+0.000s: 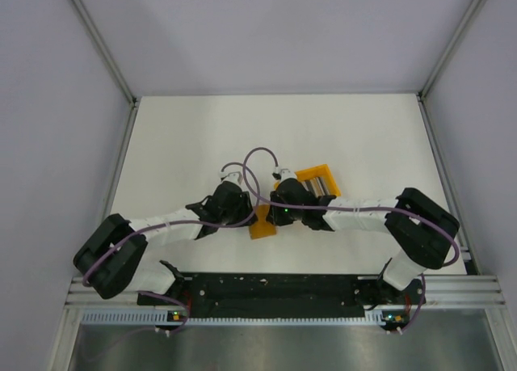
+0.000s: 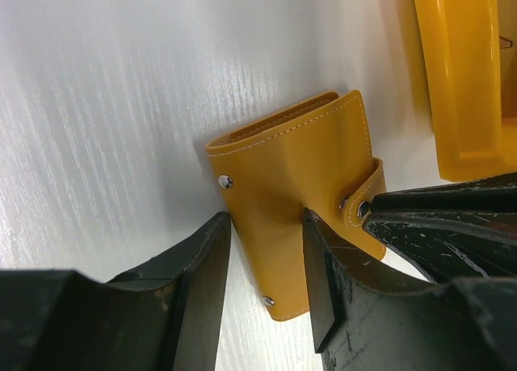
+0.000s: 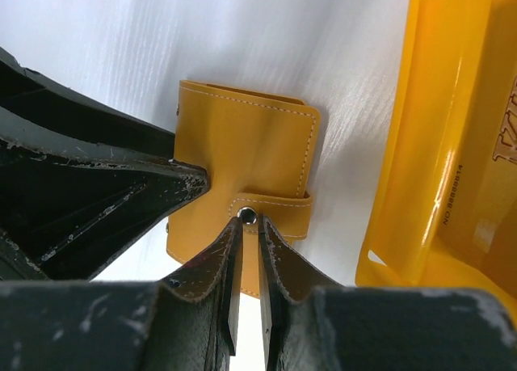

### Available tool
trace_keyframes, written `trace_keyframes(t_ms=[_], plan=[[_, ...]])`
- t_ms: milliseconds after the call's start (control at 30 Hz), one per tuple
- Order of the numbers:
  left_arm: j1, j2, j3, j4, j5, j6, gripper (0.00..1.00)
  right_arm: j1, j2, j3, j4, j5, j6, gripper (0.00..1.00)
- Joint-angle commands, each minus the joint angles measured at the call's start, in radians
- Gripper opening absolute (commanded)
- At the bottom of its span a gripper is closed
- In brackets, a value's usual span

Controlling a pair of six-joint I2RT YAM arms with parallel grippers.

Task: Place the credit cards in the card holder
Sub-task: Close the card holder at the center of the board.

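The card holder (image 1: 262, 225) is a mustard-orange wallet lying closed on the white table, its clasp tab (image 3: 271, 209) snapped over the cover. My left gripper (image 2: 266, 217) is open. One finger is at the wallet's (image 2: 299, 169) edge and the other rests on its cover. My right gripper (image 3: 249, 223) is almost shut, and its tips pinch at the snap of the tab on the wallet (image 3: 242, 145). In the top view both grippers, left (image 1: 249, 217) and right (image 1: 273, 217), meet over the wallet. The credit cards (image 1: 321, 183) show as a striped row inside the orange bin.
A bright orange plastic bin (image 1: 311, 175) stands just behind and to the right of the wallet, close to my right wrist. It also shows in the right wrist view (image 3: 436, 145) and the left wrist view (image 2: 464, 72). Metal frame rails border the table.
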Motion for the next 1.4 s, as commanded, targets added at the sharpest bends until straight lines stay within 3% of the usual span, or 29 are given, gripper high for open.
trace_keyframes(t_ms=[0,933,1200,1367], plan=[[-0.003,0.042,-0.018,-0.050,0.006,0.017,0.46,-0.019,-0.007,0.051,0.019,0.007,-0.020,0.13],[-0.003,0.048,-0.012,-0.040,0.041,0.019,0.45,-0.022,0.063,0.046,0.047,-0.014,0.008,0.11],[-0.003,0.053,-0.012,-0.028,0.058,0.027,0.44,-0.016,0.099,0.081,-0.033,0.013,-0.015,0.09],[-0.003,0.061,-0.009,-0.027,0.061,0.027,0.44,0.008,0.134,0.138,-0.153,0.072,-0.040,0.04]])
